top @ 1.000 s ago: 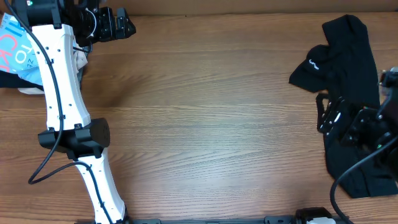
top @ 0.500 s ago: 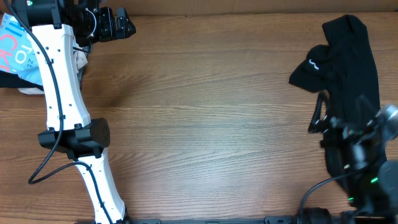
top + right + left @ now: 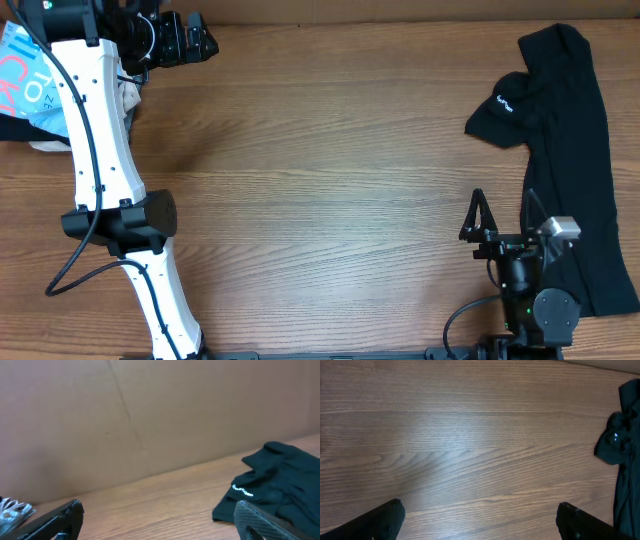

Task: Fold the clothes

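Note:
The light blue T-shirt point(image 3: 22, 85) with white and red lettering lies bunched at the far left, partly behind my left arm. The black shirt point(image 3: 565, 130) with a small white logo lies spread along the right side. It also shows in the left wrist view point(image 3: 626, 435) and the right wrist view point(image 3: 282, 485). My left gripper point(image 3: 190, 38) is open and empty at the back left, above bare table point(image 3: 480, 522). My right gripper point(image 3: 503, 222) is open and empty near the front edge, just left of the black shirt's lower part point(image 3: 160, 522).
A brown wall point(image 3: 150, 415) stands behind the table's far edge. A bit of white cloth point(image 3: 128, 98) lies beside the blue T-shirt. The wooden table point(image 3: 330, 180) runs between the two garments.
My right arm has pulled back from over the black shirt toward the front edge, leaving the shirt lying uncovered. The left arm has not moved.

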`<state>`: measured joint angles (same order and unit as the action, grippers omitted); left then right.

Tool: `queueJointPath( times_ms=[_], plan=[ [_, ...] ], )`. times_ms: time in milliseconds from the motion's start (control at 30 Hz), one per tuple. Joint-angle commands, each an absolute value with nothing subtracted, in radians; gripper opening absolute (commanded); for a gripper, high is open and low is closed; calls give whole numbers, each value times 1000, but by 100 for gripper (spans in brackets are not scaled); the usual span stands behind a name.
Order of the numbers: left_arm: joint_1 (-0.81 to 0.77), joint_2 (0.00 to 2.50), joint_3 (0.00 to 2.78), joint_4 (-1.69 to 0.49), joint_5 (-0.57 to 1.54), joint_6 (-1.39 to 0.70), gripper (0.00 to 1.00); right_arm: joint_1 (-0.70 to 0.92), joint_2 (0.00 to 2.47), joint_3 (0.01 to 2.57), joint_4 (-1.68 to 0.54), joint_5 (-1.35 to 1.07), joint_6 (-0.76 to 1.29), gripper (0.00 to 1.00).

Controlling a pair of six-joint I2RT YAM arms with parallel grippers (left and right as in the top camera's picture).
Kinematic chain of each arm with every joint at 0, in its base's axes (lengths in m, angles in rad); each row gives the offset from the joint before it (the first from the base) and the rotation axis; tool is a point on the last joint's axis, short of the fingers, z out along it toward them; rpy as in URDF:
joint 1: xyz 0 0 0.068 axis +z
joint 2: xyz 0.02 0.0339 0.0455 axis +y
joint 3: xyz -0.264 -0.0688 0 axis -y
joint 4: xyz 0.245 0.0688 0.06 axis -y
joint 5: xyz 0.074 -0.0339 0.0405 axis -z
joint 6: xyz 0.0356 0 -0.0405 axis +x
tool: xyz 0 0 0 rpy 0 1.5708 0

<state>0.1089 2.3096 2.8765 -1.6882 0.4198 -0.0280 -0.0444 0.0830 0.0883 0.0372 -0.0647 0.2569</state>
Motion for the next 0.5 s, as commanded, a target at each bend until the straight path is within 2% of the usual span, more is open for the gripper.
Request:
queueJointPath(
  times_ms=[0, 200, 367, 467],
  plan=[
    [110, 2311, 2882, -1689, 434, -41, 100, -46, 20, 34, 56, 1, 251, 100],
    [110, 2311, 2882, -1689, 434, -41, 100, -46, 3, 8, 54, 25, 255, 100],
    [110, 2311, 2882, -1689, 434, -41, 100, -46, 2, 7, -76, -41, 266, 100],
    [110, 2311, 2882, -1689, 434, -41, 100, -45, 2, 7, -77, -61, 265, 100]
  ],
)
